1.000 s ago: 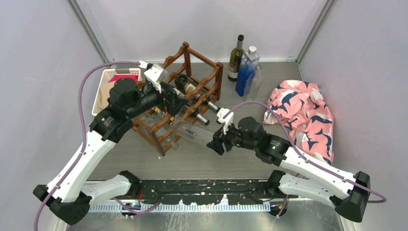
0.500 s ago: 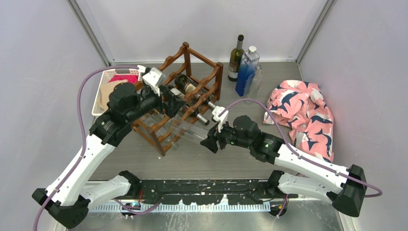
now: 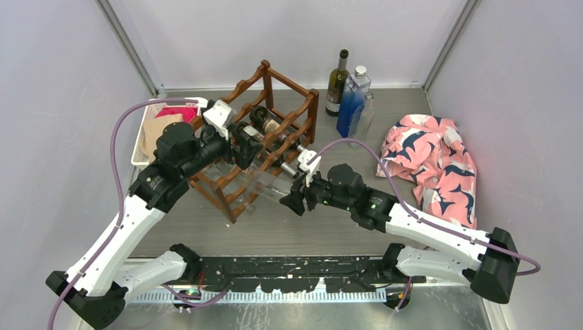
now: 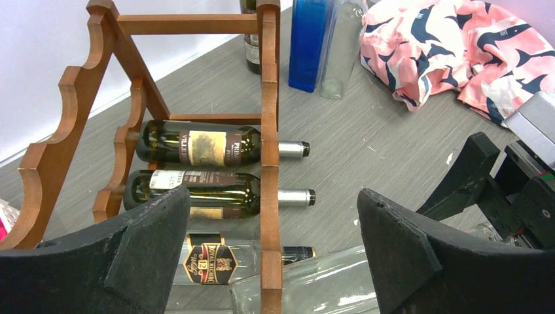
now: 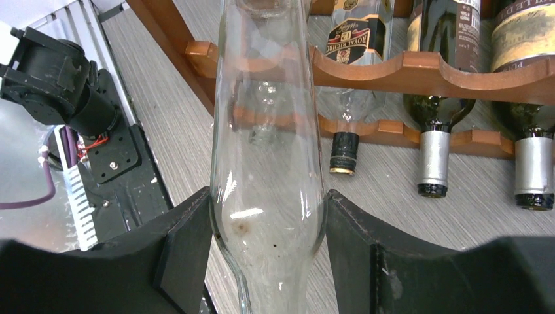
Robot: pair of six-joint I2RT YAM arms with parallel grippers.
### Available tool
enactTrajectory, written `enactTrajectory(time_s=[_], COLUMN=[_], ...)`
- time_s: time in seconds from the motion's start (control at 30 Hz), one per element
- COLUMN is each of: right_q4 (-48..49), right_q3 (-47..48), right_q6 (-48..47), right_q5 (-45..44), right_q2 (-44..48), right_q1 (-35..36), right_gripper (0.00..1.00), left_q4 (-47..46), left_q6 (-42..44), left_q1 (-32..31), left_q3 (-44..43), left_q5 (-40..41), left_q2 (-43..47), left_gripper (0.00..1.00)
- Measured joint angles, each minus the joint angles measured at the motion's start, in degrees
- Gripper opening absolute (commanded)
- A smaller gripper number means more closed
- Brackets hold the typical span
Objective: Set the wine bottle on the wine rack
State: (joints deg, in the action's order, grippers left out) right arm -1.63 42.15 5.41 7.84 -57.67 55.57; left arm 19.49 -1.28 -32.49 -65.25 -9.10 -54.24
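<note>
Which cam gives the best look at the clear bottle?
Right wrist: clear bottle fills the centre, clamped in the right gripper, its far end at the rack. Top external shows it faint, between gripper and rack. Left wrist catches only a piece at the bottom edge.

A white plastic basket [image 3: 139, 134] sat at the upper left of the grey table [image 3: 330, 234], with something pink [image 3: 180, 111] and a tan flat piece [image 3: 157, 127] inside. At the top centre a dark green glass bottle [image 3: 337, 86] stood upright. A tall blue square bottle [image 3: 352, 103] was just beside it, and a small clear bottle [image 3: 366, 113] next to that. On the right a pink cloth with navy shark print [image 3: 433, 161] lay crumpled. In the left wrist view, two dark green bottles with silver capsules [image 4: 196, 145] lay on their sides.
</note>
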Motion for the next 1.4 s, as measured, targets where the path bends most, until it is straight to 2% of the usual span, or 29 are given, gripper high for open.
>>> enactTrajectory(time_s=[0.7, 1.4], right_q4=[10.7, 16.8], right_q3=[-2.4, -2.8], right_q6=[0.7, -1.0], right_q5=[-5.0, -10.2], right_q2=[-4.4, -8.1], right_q1=[2.0, 4.5], right_gripper=[0.01, 0.01], left_q4=[-2.5, -4.7], left_q6=[3.5, 5.0], left_q1=[0.0, 0.0], left_q3=[3.0, 5.2], left_q5=[3.1, 6.5], left_q2=[0.9, 3.4], left_gripper=[0.97, 0.97])
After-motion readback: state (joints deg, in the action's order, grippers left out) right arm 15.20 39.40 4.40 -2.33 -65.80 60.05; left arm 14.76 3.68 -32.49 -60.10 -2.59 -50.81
